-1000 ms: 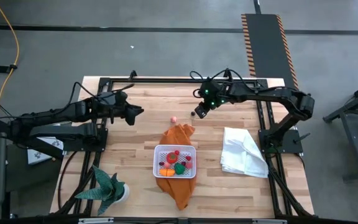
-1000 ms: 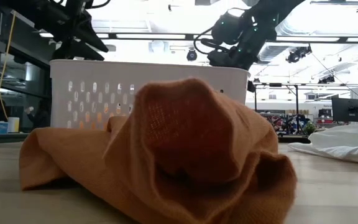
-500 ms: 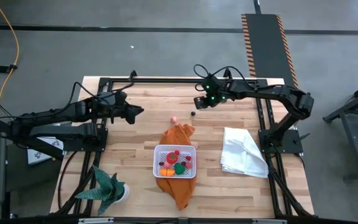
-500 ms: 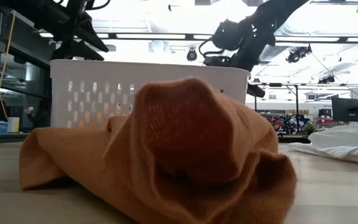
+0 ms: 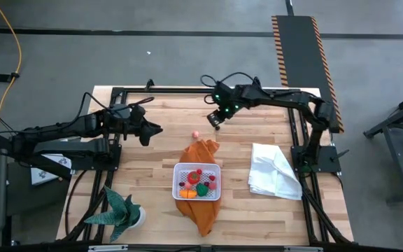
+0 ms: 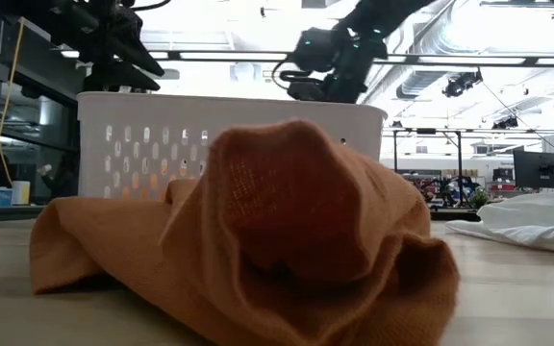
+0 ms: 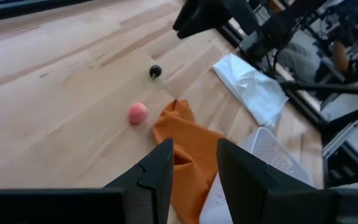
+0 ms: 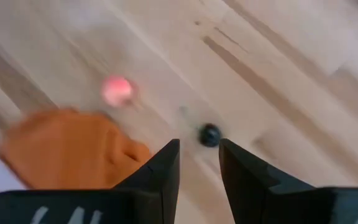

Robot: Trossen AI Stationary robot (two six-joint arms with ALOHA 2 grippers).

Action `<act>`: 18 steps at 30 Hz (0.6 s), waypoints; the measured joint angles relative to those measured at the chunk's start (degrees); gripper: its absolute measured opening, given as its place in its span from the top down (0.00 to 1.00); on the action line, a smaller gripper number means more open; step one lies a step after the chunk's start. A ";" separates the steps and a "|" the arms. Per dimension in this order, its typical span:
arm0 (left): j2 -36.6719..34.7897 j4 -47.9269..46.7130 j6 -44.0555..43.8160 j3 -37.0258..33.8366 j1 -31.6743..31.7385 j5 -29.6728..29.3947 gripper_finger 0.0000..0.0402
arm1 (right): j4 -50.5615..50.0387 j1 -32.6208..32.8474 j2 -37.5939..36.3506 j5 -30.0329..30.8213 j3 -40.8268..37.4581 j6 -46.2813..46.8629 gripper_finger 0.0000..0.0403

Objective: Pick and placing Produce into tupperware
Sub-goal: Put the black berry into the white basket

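the white perforated tupperware [image 5: 197, 181] held red, orange and green produce [image 5: 196, 184] on the orange cloth [image 5: 200, 151]; both grippers' jaws stood apart, empty.

Orange cloth [image 5: 200, 182]; white cloth [image 5: 273, 171]; potted plant [image 5: 123, 210].

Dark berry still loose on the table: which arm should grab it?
Right. The right gripper hovers almost over the dark berry, empty, jaws apart. The left gripper is farther off, beyond the pink piece.
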 joint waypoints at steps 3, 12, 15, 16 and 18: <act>0.01 -0.49 1.72 0.00 0.00 -0.04 0.72 | -8.65 0.09 4.33 0.67 6.57 -10.16 0.74; 0.02 -0.46 1.01 0.00 0.01 -0.48 0.72 | -13.41 -0.22 9.84 -2.16 13.99 -29.03 0.74; 0.02 -0.46 0.83 0.00 0.02 -0.73 0.72 | -14.22 -0.72 9.67 -2.07 14.31 -34.29 0.74; 0.02 -0.46 0.78 0.00 0.02 -0.73 0.72 | -15.26 -0.87 9.67 -1.99 14.30 -36.86 0.74; 0.02 -0.46 0.13 0.00 0.02 -0.75 0.72 | -16.80 -1.01 9.71 -2.07 14.29 -42.07 0.74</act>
